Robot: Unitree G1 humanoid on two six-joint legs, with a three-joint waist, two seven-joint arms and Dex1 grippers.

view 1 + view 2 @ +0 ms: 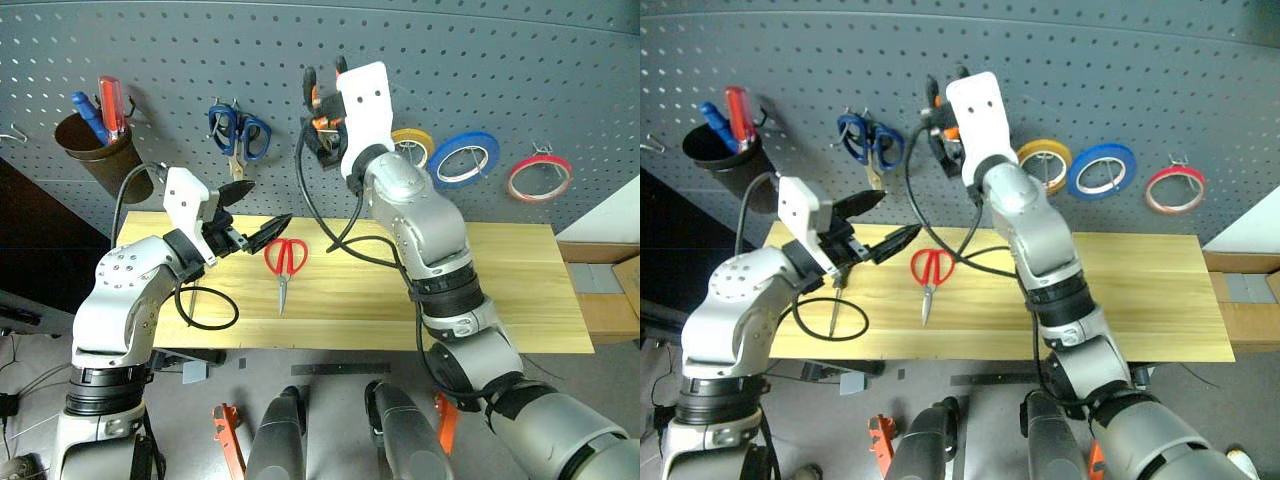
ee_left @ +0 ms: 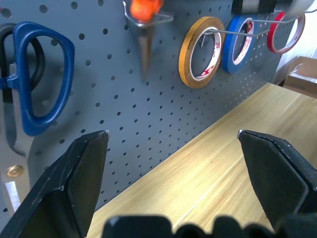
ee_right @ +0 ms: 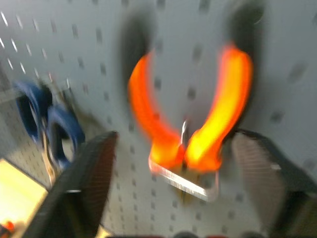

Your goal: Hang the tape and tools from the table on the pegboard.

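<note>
both tools gape empty: right tool (image 3: pixel 171 163) astride hooked pliers (image 3: pixel 190 124), left tool (image 1: pixel 262 218) over table (image 1: pixel 500 290).

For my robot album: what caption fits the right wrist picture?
Open right gripper facing orange-and-black-handled pliers hanging from a metal hook on the grey pegboard.

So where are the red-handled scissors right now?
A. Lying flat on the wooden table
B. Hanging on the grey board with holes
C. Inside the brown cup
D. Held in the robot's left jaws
A: the red-handled scissors lie flat on the light wooden plank table, blades pointing toward the robot, with the open left gripper hovering beside them and holding nothing.
</note>
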